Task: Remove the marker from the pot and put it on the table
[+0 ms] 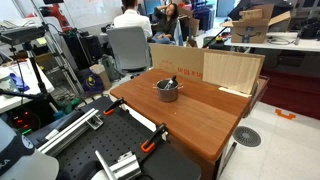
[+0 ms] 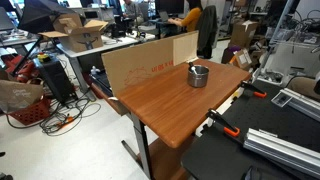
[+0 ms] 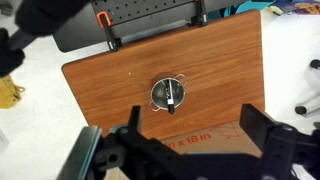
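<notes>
The small grey steel pot [image 3: 168,94] stands on the reddish-brown table [image 3: 110,75], near its middle. The dark marker [image 3: 172,96] lies inside the pot, leaning across it with one end over the rim. The pot also shows in both exterior views [image 1: 167,91] [image 2: 198,75] on the table [image 1: 205,115] [image 2: 155,100]. My gripper [image 3: 195,130] is open and empty, high above the table. Its two black fingers frame the bottom of the wrist view, with the pot ahead of them. The gripper does not show in either exterior view.
An upright cardboard board [image 1: 205,66] [image 2: 140,62] stands along one table edge, with a pale plywood panel [image 1: 232,72] beside it. Orange clamps [image 1: 150,145] [image 2: 226,126] [image 3: 103,18] grip the opposite edge, next to a black bench [image 2: 260,150]. Seated people and cluttered desks are behind.
</notes>
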Robot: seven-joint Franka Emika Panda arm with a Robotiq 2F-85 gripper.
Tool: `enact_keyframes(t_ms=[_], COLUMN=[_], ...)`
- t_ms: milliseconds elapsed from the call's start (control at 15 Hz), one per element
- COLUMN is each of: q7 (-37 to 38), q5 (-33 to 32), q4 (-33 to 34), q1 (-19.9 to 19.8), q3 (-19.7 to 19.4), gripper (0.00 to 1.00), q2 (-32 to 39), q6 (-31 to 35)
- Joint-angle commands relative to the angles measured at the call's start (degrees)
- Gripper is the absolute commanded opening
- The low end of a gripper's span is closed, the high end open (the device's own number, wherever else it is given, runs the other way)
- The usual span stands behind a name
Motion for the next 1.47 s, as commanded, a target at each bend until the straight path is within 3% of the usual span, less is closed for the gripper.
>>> enact_keyframes(t_ms=[0, 1400], q7=[-0.1, -0.1], q5=[0.09, 0.09], q4=[0.33, 0.51], q1=[-0.2, -0.2], q3=[0.15, 0.15], gripper=[1.0, 1.0], q2=[0.04, 0.04], q6=[-0.18, -0.18])
